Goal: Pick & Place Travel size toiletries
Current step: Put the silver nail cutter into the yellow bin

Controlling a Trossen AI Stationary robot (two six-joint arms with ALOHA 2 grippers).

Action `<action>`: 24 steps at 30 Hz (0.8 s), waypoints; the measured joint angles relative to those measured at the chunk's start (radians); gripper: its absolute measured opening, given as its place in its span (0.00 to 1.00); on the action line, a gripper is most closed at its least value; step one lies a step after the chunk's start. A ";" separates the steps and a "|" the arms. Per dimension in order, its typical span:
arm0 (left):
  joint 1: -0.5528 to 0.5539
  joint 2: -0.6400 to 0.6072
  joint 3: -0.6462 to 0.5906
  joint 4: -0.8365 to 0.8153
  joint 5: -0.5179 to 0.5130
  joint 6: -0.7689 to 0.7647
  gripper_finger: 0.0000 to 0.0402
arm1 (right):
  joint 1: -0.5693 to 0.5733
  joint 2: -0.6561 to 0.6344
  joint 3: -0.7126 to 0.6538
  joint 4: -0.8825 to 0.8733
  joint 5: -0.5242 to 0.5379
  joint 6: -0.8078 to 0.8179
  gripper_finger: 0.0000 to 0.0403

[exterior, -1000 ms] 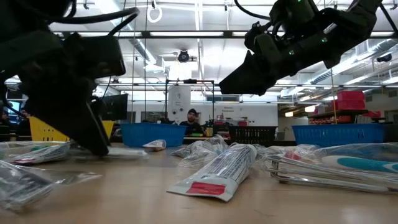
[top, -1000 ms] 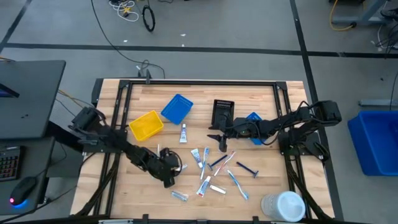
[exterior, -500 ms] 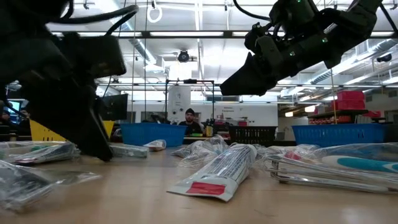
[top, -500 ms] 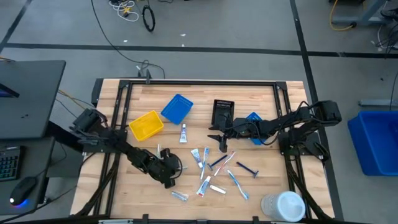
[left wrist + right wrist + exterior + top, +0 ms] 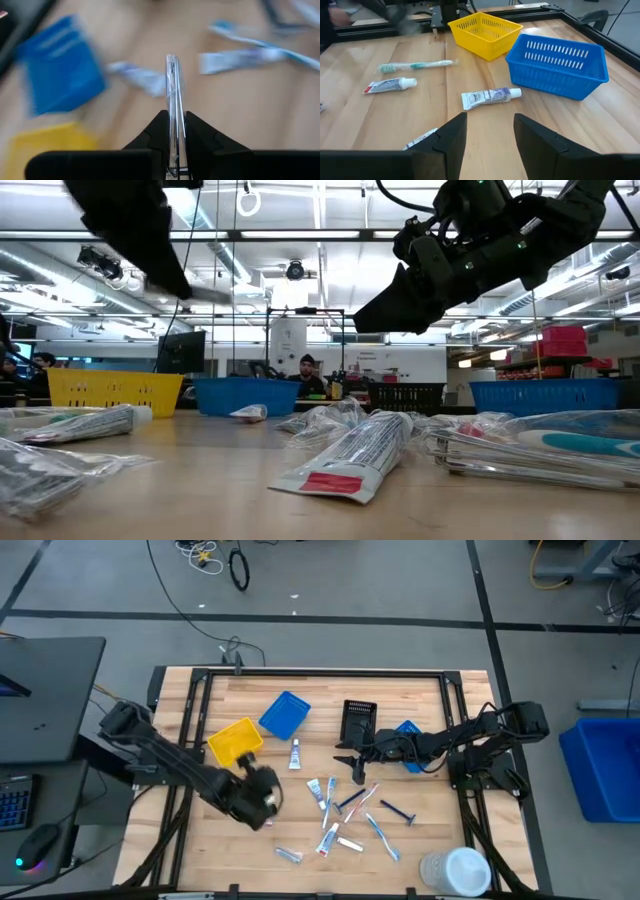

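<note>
My left gripper is up off the table near the yellow bin, shut on a thin clear-wrapped toiletry packet that shows edge-on in the left wrist view; what kind it is I cannot tell. In the low view this arm is high above the table top. My right gripper hangs open above the table just near of the black bin. The other toiletries, tubes and toothbrushes in clear wraps, lie flat on the wood at the middle. A toothpaste tube lies beside the blue bin. My left gripper pinches the clear packet between its two fingers, which close on its flat faces. The packet's edge stands out forward past the fingertips. It is lifted clear of the table.
A yellow bin, a blue bin and a black bin stand in a row on the far half. A second blue bin sits under the right arm. A large white round container stands at the near right corner. A person sits beyond the table.
My left gripper has risen from the table top, carrying the clear packet up clear of the wood, and has shifted toward the far left, nearer the yellow bin. In the low view the arm has gone from table level to the top of the picture.
</note>
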 joint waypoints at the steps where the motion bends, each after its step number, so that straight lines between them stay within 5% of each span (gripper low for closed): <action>1: 0.009 -0.030 0.002 -0.081 -0.007 -0.045 0.12 | 0.000 0.000 0.000 0.000 0.000 0.000 0.42; 6: 0.082 -0.146 -0.028 -0.384 -0.002 -0.223 0.12 | 0.000 0.000 0.000 -0.001 0.000 0.000 0.42; 9: 0.134 -0.233 -0.108 -0.431 -0.003 -0.256 0.12 | 0.000 0.000 0.000 -0.001 0.000 0.000 0.42; 18: 0.328 -0.563 -0.505 -0.094 0.064 -0.096 0.13 | 0.000 0.000 0.000 -0.001 0.000 0.000 0.41; 24: 0.436 -0.660 -0.698 0.175 0.132 0.039 0.13 | 0.000 0.000 0.000 -0.001 0.000 0.000 0.41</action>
